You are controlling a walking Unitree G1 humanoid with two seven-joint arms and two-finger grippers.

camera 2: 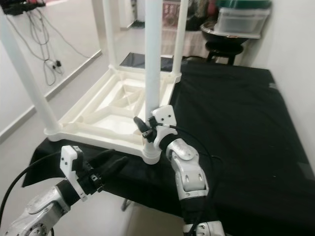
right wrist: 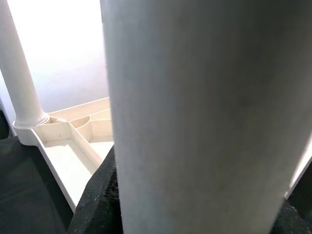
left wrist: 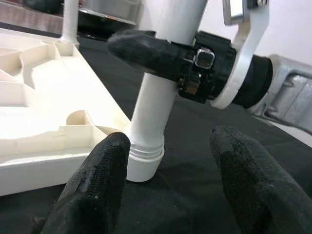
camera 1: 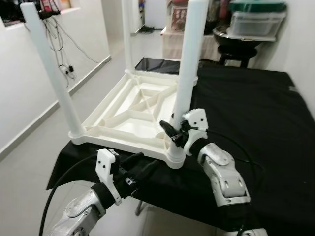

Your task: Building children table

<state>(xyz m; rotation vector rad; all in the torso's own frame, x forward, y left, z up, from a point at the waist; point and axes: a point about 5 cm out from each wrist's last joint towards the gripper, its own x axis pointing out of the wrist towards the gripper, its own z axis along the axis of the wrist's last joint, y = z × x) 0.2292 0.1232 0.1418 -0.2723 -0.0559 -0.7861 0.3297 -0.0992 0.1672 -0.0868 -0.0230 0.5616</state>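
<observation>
A white children's table (camera 1: 133, 113) lies upside down on the black-covered surface (camera 1: 256, 113), its legs pointing up. My right gripper (camera 1: 173, 135) is shut on the near right leg (camera 1: 189, 59), just above its screw collar at the tabletop's corner. One black finger (left wrist: 141, 48) wraps across the leg (left wrist: 151, 117), and the leg (right wrist: 204, 122) sits close between the fingers in the right wrist view. My left gripper (camera 1: 140, 164) is open, low at the table's front edge. It points at the base of that same leg without touching it, its fingers (left wrist: 92, 190) spread to either side.
Two more legs stand up at the near left (camera 1: 51, 73) and far left (camera 1: 127, 34) corners. Cables (camera 1: 61, 44) hang on the left wall above bare floor. A stool with a pot and a plastic box (camera 1: 256, 19) stands behind. The black cloth is bare on the right.
</observation>
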